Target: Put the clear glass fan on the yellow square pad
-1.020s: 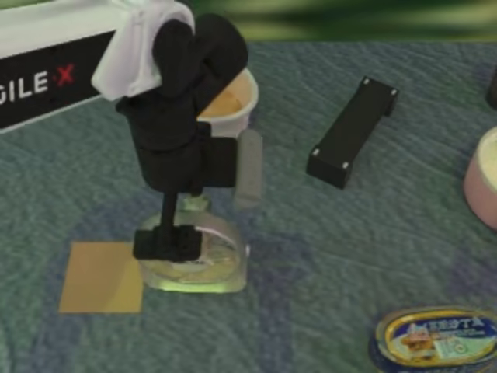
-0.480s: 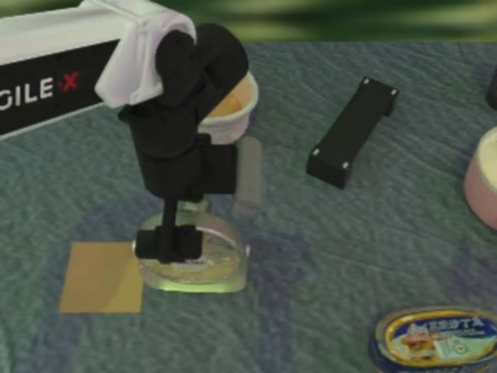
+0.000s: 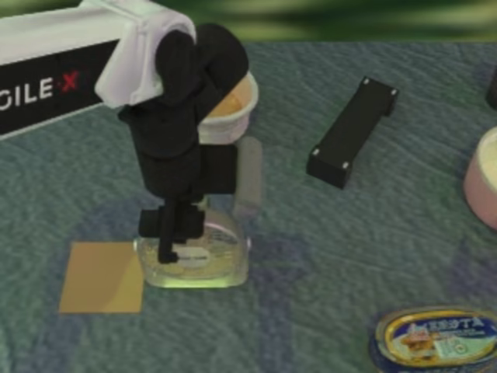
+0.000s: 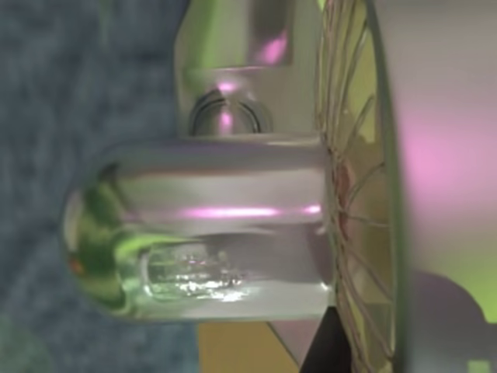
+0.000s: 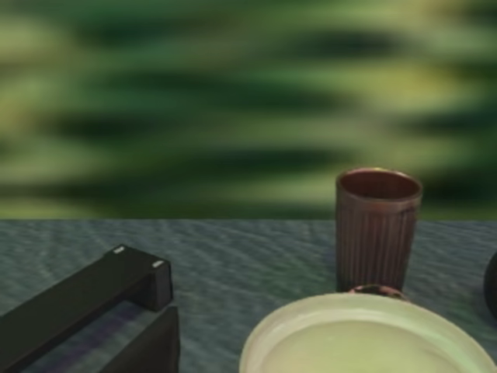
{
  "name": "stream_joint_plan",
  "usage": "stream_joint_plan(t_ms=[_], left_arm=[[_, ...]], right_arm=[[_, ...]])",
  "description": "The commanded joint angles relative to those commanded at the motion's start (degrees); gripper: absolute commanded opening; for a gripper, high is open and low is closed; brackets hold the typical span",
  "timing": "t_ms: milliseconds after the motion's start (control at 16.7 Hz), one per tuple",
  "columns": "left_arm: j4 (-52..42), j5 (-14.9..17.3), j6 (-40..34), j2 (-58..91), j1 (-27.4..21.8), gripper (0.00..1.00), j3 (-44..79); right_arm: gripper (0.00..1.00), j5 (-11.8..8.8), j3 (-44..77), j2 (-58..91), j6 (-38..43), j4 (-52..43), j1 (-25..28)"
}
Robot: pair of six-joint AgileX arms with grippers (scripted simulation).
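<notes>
"ILE X" on left arm (image 3: 54, 58), tin (image 3: 436, 337) label perhaps illegible

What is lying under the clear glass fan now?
Mostly the table cloth. The clear glass fan overlaps the yellow square pad only at its edge; the left gripper covers part of it.

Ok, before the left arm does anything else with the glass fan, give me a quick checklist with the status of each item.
1. Left gripper over the clear glass fan: ok, in the top view.
2. Firm grip on the fan: cannot tell; the fingers are not clearly shown.
3. Fan on the yellow square pad: not ok; it lies beside the pad, at most at its right edge.
4. Pad free of other things: ok.
5. Path to the pad: ok; the white ribbed bowl and black block sit farther back.
6. Right arm: cannot tell; only a finger of its gripper is in view.
</notes>
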Motion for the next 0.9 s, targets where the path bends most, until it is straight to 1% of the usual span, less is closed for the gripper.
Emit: stream_joint_plan(t_ms=[60,120,660,900], left_arm=[[0.0,0.0,0.0,0.0,0.0,0.02,0.0],[0.0,0.0,0.0,0.0,0.0,0.0,0.0],[-0.2,0.0,0.1,-0.2,0.0,0.0,0.2],[-6.1,0.0,0.0,-0.4,0.6,0.0,5.3]], right_arm=[[1.0,0.0,0.0,0.0,0.0,0.0,0.0],[1.0,0.0,0.0,0.0,0.0,0.0,0.0],[1.0,0.0,0.0,0.0,0.0,0.0,0.0],[1.0,0.0,0.0,0.0,0.0,0.0,0.0]])
